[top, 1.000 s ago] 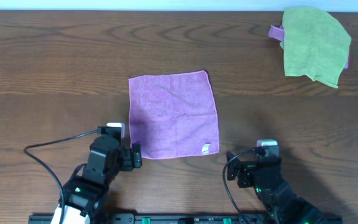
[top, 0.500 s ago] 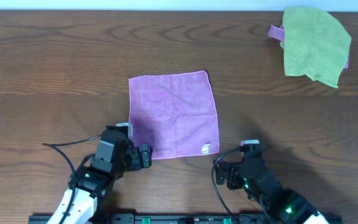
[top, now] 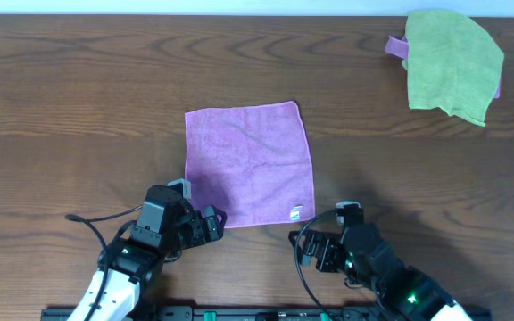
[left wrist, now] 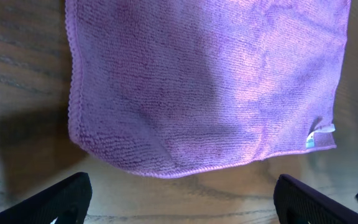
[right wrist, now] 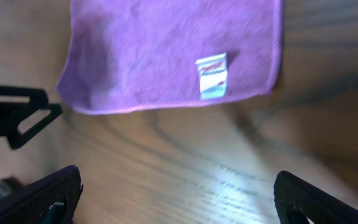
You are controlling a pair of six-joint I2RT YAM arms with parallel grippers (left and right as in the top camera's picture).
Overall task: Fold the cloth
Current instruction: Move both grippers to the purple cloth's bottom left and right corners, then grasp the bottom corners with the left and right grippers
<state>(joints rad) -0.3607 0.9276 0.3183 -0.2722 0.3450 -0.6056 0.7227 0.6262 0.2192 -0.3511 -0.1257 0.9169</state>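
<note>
Both arms have crept inward over the last second. The left gripper [top: 206, 223] now stands at the cloth's [top: 249, 165] near-left corner, jaws wide and empty. The right gripper [top: 314, 251], equally wide and empty, is just short of the near-right corner by the white label [top: 296, 213]. The cloth lies flat mid-table [top: 78, 98], hems clear, with bare wood all round it. A green cloth [top: 451, 64] is crumpled at the far right, well apart.

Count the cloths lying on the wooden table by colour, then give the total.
Purple: 2 (flat square purple terry cloth; purple scrap showing beneath the green one, mostly hidden)
Lime green: 1 (rumpled lime-green cloth)
Total: 3
</note>
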